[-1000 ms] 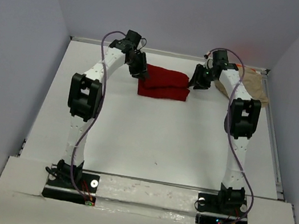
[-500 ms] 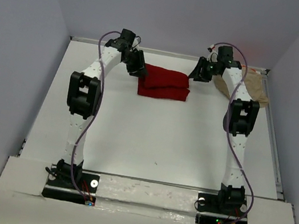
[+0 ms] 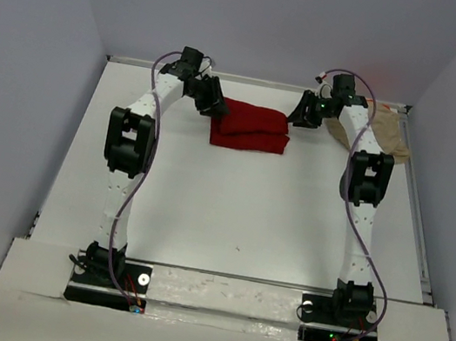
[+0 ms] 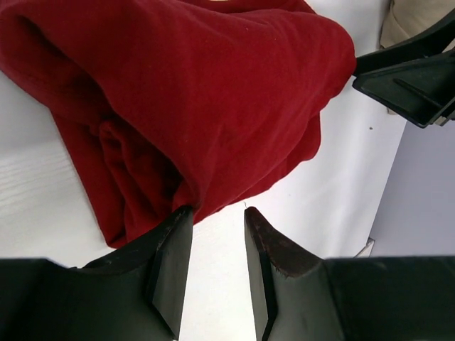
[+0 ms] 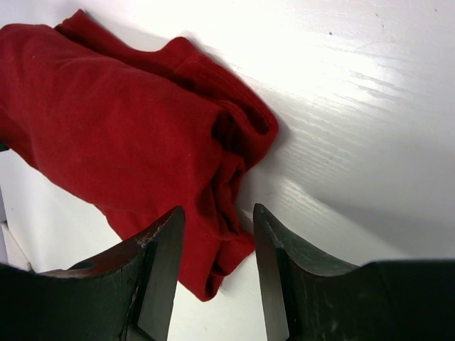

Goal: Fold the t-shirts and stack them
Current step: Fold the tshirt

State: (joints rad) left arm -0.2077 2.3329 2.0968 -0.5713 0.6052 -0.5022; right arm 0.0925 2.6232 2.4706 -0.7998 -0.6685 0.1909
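Left tool (image 3: 214, 101) and right tool (image 3: 303, 113) flank the red shirt (image 3: 251, 127), one at each short end, and that is the relation your next move turns on. The shirt lies as a folded bundle at the far middle of the tabletop (image 3: 237, 216), with its long axis running left to right, roughly along the line that joins the two tools. Both tools stand partly open with nothing between their fingers. In the left wrist view you can see bare tabletop through the gap, with the bundle's edge just ahead and to one side of the tips. In the right wrist view the rumpled end of the shirt lies just past the tips, and again nothing is pinched. Neither arm is clearly nearer, so a two-ended pick looks like the natural choice, each tool dropping onto its own end of the bundle. The tan shirt (image 3: 389, 133) lies in the far right corner, beyond the right arm and apart from the red one. If you mean to stack next (my reading, not something shown), the carry would go rightward along the bundle's long axis, and the right arm has the shorter reach.
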